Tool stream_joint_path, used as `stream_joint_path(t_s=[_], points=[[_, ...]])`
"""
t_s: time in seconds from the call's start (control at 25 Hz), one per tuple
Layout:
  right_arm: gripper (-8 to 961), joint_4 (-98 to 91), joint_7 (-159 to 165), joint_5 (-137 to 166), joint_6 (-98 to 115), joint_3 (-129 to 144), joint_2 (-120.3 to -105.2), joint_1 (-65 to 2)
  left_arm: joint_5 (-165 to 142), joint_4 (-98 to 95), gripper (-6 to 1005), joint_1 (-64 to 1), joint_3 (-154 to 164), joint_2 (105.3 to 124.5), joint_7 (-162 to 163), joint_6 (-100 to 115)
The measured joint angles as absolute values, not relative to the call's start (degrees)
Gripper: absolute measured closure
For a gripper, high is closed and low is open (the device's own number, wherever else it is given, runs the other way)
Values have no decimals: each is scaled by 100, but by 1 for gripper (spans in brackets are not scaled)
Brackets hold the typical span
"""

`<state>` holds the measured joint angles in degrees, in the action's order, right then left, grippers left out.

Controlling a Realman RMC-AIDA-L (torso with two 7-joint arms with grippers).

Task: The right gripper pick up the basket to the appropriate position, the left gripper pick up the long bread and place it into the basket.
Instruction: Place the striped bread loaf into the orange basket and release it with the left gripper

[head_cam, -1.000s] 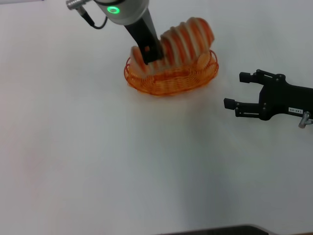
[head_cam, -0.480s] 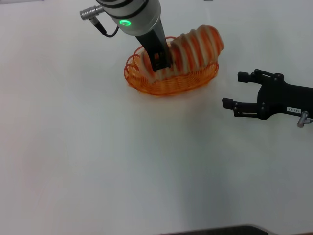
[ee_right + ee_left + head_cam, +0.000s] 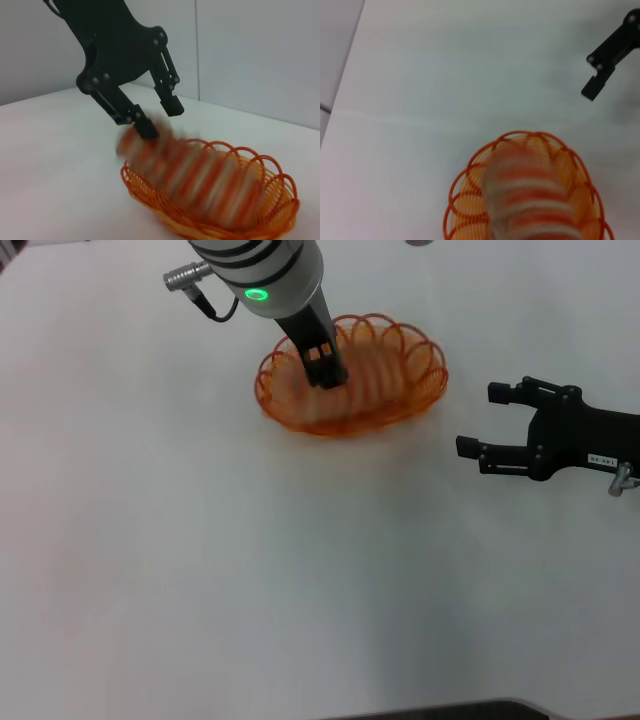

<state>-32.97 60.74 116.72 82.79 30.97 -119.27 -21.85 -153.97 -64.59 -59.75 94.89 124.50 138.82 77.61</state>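
The long bread (image 3: pixel 365 380) is dropping lengthwise into the basket (image 3: pixel 425 400), at about 1 o'clock on the white tabletop (image 3: pixel 250 570) in the head view. The left gripper (image 3: pixel 325 368) hangs just above the loaf's left end, its fingers spread and released, one beside the bread's tip. The right gripper (image 3: pixel 488 422) hovers at 3 o'clock, near the basket but apart from it, fingers wide and empty. The tabletop is plain white; a pale wall (image 3: pixel 250 55) stands behind it. The bread is smeared by motion blur, but its stripes can still be made out.
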Motion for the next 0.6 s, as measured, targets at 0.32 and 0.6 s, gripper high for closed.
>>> stream_joint_path(t_s=[0.32,0.6], points=[[37,-3304,6079,11672,8248,3103,-11926,-2199,-15482,-6385,513,-5964,9507,12458,13996,7724],[37,-3305,6082,11672,8226,3101,-11920,-2197,-15399,-6736,123,-5704,9426,12446,13930,7640]])
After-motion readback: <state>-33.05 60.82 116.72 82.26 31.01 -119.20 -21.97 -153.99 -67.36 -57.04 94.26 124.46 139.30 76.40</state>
